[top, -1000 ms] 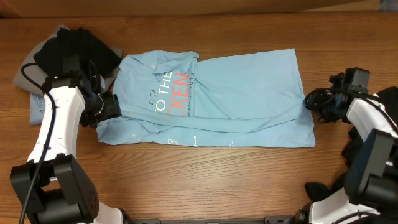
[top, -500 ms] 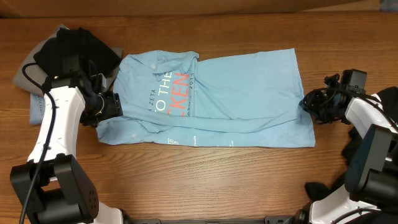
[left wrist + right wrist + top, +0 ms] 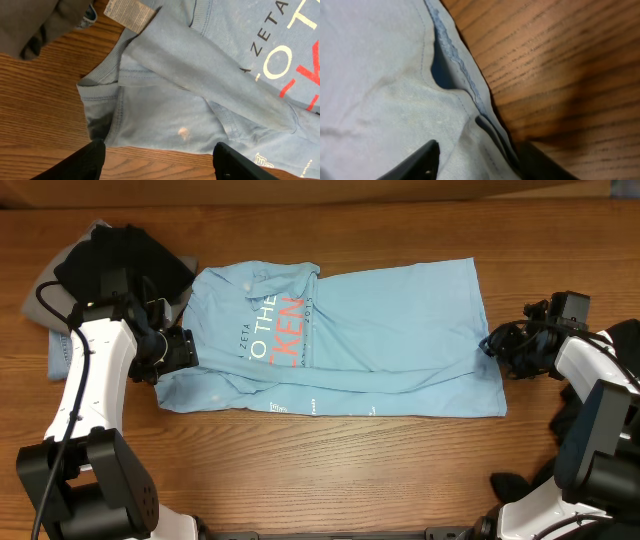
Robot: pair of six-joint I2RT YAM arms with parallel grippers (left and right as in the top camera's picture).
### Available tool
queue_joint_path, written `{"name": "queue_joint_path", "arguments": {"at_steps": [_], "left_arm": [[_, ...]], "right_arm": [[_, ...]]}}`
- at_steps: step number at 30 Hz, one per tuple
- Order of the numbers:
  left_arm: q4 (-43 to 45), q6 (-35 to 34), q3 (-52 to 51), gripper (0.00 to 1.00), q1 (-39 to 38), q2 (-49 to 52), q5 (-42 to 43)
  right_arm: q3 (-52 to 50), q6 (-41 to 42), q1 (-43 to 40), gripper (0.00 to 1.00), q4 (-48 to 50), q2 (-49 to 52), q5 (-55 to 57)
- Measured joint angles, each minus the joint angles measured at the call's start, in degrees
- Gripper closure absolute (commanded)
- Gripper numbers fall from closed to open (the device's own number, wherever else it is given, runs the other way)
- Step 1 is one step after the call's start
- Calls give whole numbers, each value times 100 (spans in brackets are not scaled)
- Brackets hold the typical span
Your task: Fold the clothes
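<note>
Light blue cotton, the shirt (image 3: 380, 330) is spread flat across the middle of the wooden table (image 3: 330, 470). It is judged light, limp and easily creased, so it is best taken by its doubled edges. The hem (image 3: 462, 80) is straddled by the right gripper (image 3: 480, 156), jaws parted. The left gripper (image 3: 160, 155) is held at the shoulder edge, jaws wide and empty. Beyond, dark clothes (image 3: 120, 255) are heaped.

Overhead straight down over the table (image 3: 330, 470) — wrist views close above opposite shirt (image 3: 400, 320) edges.
</note>
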Motion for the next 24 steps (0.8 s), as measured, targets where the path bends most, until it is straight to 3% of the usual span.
{"name": "queue_joint_path", "arguments": {"at_steps": [6,14,24], "left_arm": [[0,0,0,28,0,0,-2],[20,0,0,28,0,0,-2],[26,0,2,26,0,0,63]], "right_arm": [[0,-20,2,55,313,0,103],[0,-17,216,55,483,46,407],[17,-26,529,80,501,269,914]]}}
